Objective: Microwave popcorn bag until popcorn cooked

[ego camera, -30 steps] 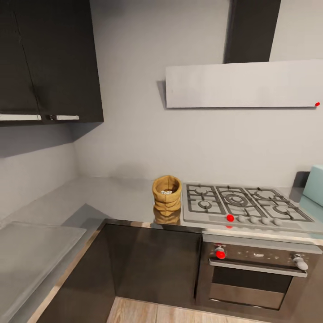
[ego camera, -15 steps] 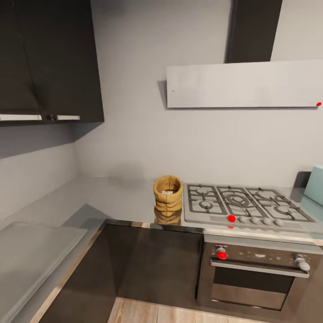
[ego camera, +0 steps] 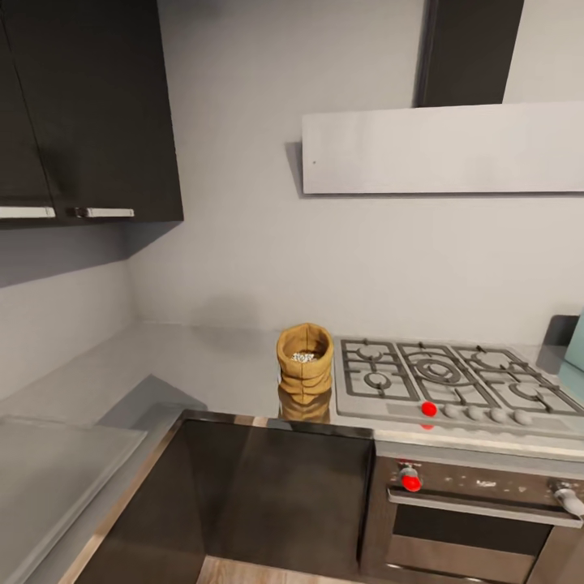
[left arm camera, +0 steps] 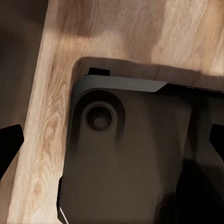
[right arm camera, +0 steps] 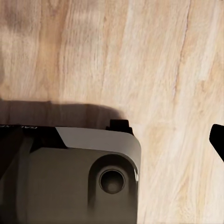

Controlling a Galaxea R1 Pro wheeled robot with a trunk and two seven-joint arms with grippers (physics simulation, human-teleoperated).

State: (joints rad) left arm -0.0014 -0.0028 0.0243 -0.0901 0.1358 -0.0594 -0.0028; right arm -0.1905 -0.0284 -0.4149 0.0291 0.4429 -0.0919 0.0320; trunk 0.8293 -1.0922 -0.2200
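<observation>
Popcorn bag (ego camera: 304,362) standing upright, mouth upward, on the countertop (ego camera: 203,365) just beside the hob (ego camera: 454,380), away from both claws, whose spread fingertips (left arm camera: 9,144) frame wood floor (right arm camera: 116,51).

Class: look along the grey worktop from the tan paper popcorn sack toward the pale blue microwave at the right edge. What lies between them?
The steel gas hob lies between the tan paper popcorn sack and the pale blue microwave. It sits low in the grey metal worktop; nothing tall stands on it.
</observation>
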